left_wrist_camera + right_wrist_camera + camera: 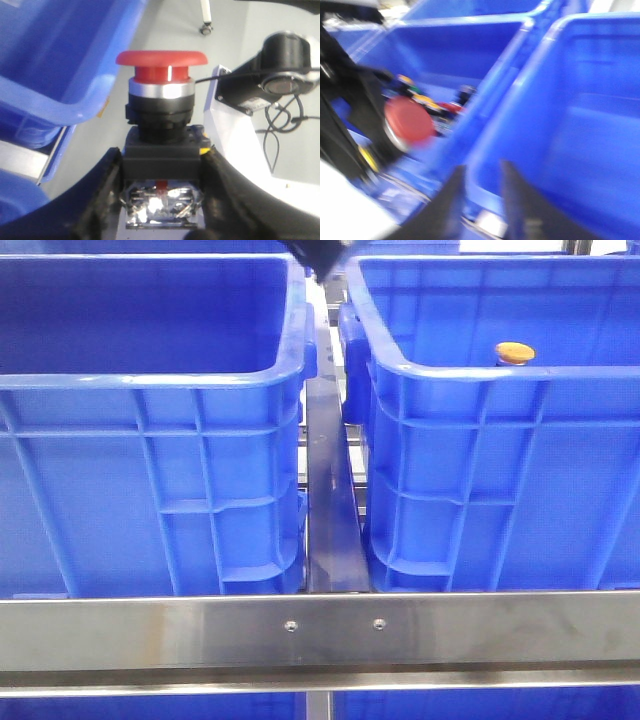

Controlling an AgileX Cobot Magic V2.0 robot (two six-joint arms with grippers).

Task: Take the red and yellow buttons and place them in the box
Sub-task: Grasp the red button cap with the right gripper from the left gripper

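My left gripper (162,160) is shut on the black body of the red button (161,59), whose domed cap points away from the wrist. That button also shows, blurred, in the right wrist view (409,121), held in front of a blue crate. The yellow button (515,352) lies inside the right blue box (480,480), just behind its near rim. My right gripper (482,170) is empty, its jaws a little apart above the rims of the two crates. A dark piece of an arm (318,255) shows at the top edge, above the gap between the crates.
A second blue crate (150,480) stands at the left; it also shows in the left wrist view (60,60). A steel rail (320,635) runs across the front, and a metal bar (328,510) lies between the crates. Several small parts (451,106) lie in the farther crate.
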